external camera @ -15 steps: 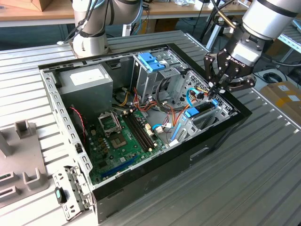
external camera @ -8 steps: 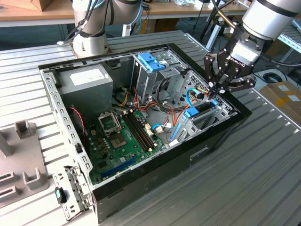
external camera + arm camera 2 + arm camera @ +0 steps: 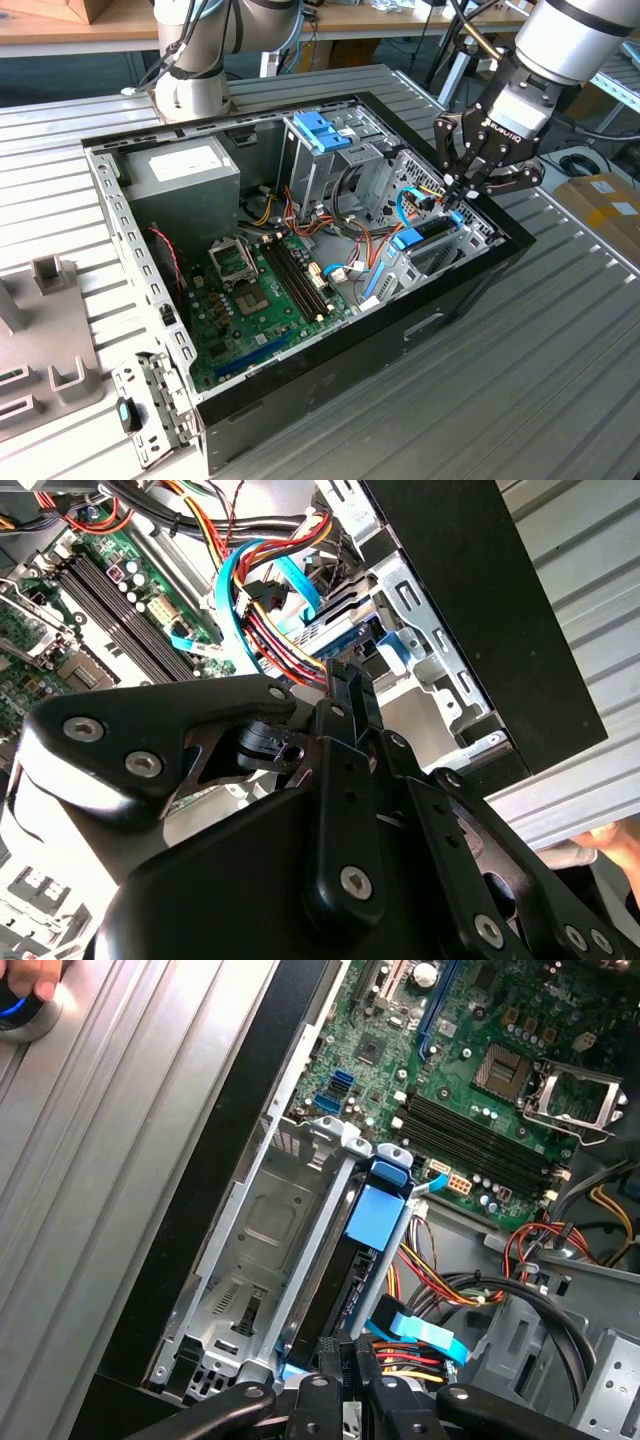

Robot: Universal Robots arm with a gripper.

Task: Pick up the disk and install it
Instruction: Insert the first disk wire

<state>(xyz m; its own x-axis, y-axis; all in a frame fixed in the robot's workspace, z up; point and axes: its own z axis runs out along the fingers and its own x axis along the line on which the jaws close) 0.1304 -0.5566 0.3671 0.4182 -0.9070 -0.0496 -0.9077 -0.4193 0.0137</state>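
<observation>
On a ribbed metal table [image 3: 560, 340] I see the open computer case [image 3: 330, 370]. In the exterior view my gripper [image 3: 458, 192] hangs over the drive bay [image 3: 440, 250], fingers drawn together. In the second wrist view they meet above cables [image 3: 265, 600]. In the first wrist view the disk [image 3: 345, 1275] sits upright in the bay, gripper just above.

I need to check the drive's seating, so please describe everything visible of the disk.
The disk stands on edge in a slot of the grey metal drive cage, near the case's black side wall. Its visible face looks dark; a blue plastic carrier frame with a blue tab edges it. In the exterior view the gripper hangs just above its blue end. Whether it is fully seated cannot be told.
</observation>
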